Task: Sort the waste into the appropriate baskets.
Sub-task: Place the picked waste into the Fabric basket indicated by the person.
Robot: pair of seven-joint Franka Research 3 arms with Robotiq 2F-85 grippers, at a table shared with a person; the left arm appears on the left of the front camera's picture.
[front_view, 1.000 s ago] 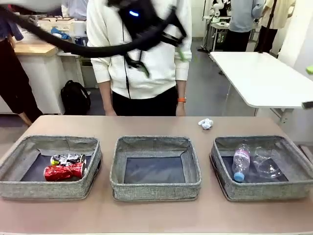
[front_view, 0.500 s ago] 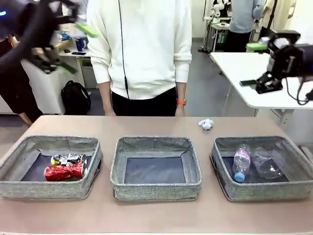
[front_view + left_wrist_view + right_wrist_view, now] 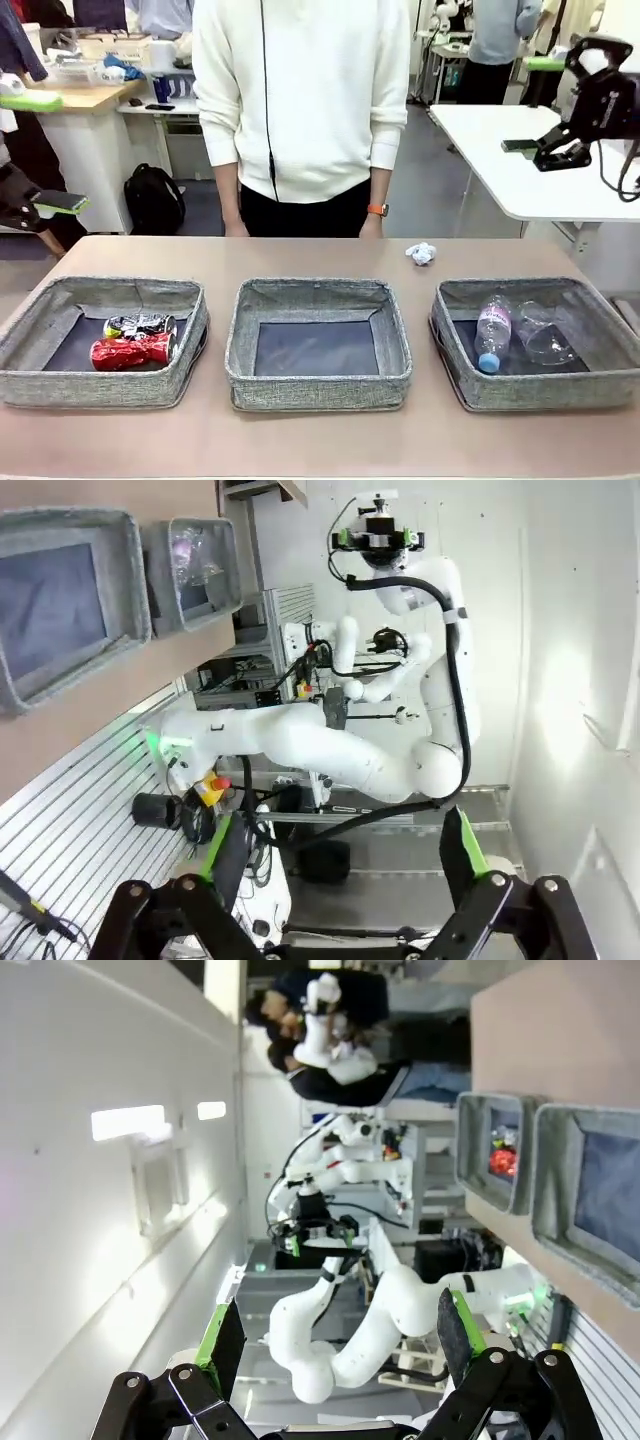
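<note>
1. Lab room; the pinkish tabletop (image 3: pixel 320 450) is carrying three baskets, with a person standing at 12 o'clock.
2. Sorting is looking nearly done: cans (image 3: pixel 133 342) in left basket (image 3: pixel 100 385), bottle (image 3: pixel 491 333) and cup (image 3: pixel 545 335) in right basket (image 3: pixel 540 390); paper ball (image 3: pixel 421 253) is lying loose at 1 o'clock.
3. Next: picking up the ball, likely for middle basket (image 3: pixel 318 385).
4. Left end effector (image 3: pixel 40 150) and right end effector (image 3: pixel 545 105) are hanging raised, jaws open, empty.

**Both arms raised, grippers open**

The left gripper (image 3: pixel 35 150) sits at the far left edge of the front view, held high, its green-padded fingers spread wide. The right gripper (image 3: pixel 540 105) is lifted at the upper right, fingers pointing left and also spread wide, holding nothing.
</note>
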